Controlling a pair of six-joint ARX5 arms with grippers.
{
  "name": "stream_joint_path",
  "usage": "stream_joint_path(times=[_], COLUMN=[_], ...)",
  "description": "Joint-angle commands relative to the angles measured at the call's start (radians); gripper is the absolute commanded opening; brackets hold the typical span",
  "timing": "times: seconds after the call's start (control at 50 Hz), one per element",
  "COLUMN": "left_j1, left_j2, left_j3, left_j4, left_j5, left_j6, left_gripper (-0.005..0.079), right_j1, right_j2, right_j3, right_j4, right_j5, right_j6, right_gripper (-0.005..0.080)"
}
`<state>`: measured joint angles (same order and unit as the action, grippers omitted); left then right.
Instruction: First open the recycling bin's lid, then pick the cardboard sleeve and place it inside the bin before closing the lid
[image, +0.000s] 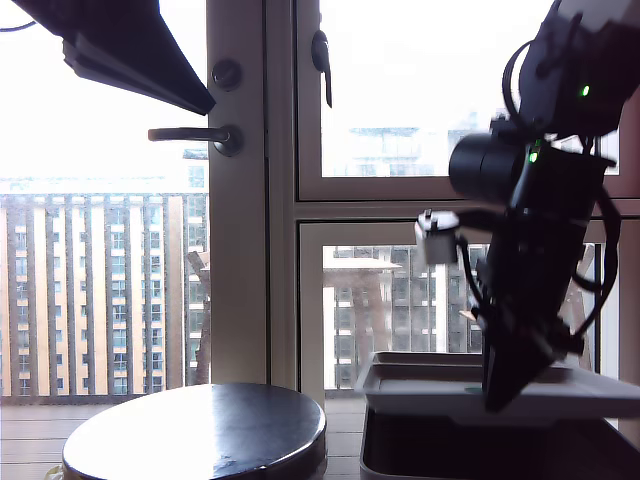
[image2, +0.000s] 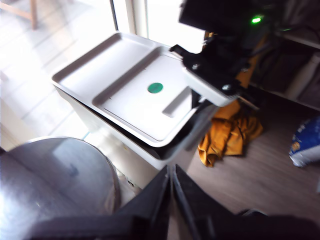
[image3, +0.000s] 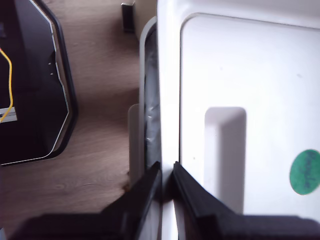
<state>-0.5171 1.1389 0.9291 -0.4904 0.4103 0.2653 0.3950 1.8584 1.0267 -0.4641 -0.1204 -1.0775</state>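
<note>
My second gripper (image3: 166, 176) is clamped on the lid's (image2: 142, 87) rim, lid partly lifted off the recycling bin (image2: 165, 150). My first gripper (image2: 170, 182) is closed and empty above it; the cardboard sleeve is unseen, placing and closing remain

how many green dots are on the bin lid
1. The green dot sits on the lid's flat panel beside the oblong recessed slot; my second gripper is clamped on the lid's rim. The lid's underside is hidden.
</note>
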Motion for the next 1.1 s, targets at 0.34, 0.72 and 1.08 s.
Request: stream_joint_path(times=[0.34, 0.72, 1.08], left_j1=[-0.002, -0.002, 0.016], left_j2=[-0.001, -0.002, -0.010], left_j3=[-0.009, -0.009, -0.009], left_j4=[-0.061, -0.074, -0.094], left_j5=[-0.011, -0.020, -0.105], left_j6=[-0.005, -0.032, -0.080], left_gripper=[-0.0019, -0.0019, -0.0019], right_j1=[0.011, 0.017, -0.041], right_j2=[0.050, -0.079, -0.240], right_j3=[-0.005, -0.003, -0.004], right_j4=[0.017, -0.033, 0.008], right_j5=[-0.018, -0.021, -0.022], right_j6=[0.022, 0.478, 0.932], right_gripper=[0.0292, -0.0013, -0.0013])
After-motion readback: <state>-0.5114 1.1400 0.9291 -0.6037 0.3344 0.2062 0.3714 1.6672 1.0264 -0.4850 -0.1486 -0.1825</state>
